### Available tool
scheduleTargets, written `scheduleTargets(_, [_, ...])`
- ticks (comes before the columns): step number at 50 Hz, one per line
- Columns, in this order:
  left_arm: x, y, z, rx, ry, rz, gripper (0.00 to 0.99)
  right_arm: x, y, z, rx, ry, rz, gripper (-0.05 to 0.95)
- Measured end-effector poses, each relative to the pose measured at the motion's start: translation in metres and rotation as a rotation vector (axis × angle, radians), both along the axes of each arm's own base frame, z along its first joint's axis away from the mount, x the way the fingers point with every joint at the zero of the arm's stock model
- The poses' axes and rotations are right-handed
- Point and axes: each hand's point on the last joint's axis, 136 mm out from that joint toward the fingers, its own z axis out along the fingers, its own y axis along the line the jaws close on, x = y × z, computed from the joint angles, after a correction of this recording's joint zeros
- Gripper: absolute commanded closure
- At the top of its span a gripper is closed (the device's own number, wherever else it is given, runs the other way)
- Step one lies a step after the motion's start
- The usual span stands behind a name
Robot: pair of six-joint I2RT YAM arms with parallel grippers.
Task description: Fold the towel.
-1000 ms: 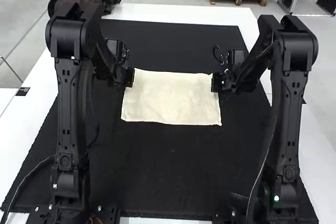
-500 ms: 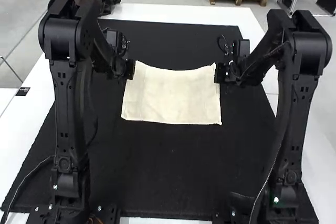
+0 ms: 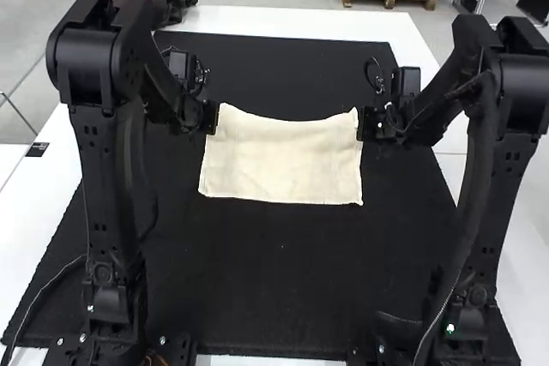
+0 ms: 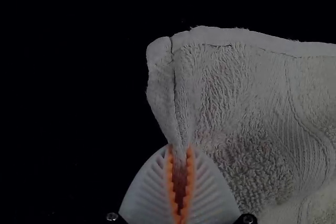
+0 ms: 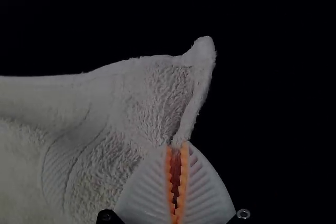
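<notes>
Towel (image 3: 281, 160), just one, lies spread between two claws: left claw (image 3: 212, 117) and right claw (image 3: 364, 123) each pinch a side edge near a corner. Wrist views show orange pads (image 4: 190, 179); the high view, all four towel edges.

Your high view: above, behind, facing forward-down. Your wrist views: close over towel (image 3: 281, 160), each sharing far corner with high.

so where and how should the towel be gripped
Probably the towel is best pinched at both side edges near its far corners, each from outside: it stretches wide, and the left gripper and right gripper hold it there, its far edge dipping between them.
</notes>
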Motion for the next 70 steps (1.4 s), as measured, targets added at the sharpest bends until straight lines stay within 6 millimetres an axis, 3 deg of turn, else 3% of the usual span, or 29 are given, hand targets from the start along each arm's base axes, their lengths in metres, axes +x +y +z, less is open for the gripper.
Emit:
scheduleTargets(27, [-0.04, 0.0, 0.014, -0.006, -0.001, -0.007, 0.97, -0.04, 0.005, 0.017, 0.027, 0.022, 0.036, 0.92])
scheduleTargets(44, [-0.064, -0.001, 0.019, -0.011, 0.0, -0.013, 0.97, -0.058, -0.008, 0.034, 0.053, 0.019, 0.026, 0.92])
scheduleTargets(61, [-0.081, -0.002, 0.038, -0.018, -0.034, -0.022, 0.97, -0.09, -0.011, 0.022, 0.07, 0.089, 0.029, 0.92])
scheduleTargets(70, [-0.097, -0.002, 0.03, -0.019, 0.009, -0.024, 0.97, -0.1, -0.01, 0.022, 0.076, 0.095, 0.035, 0.92])
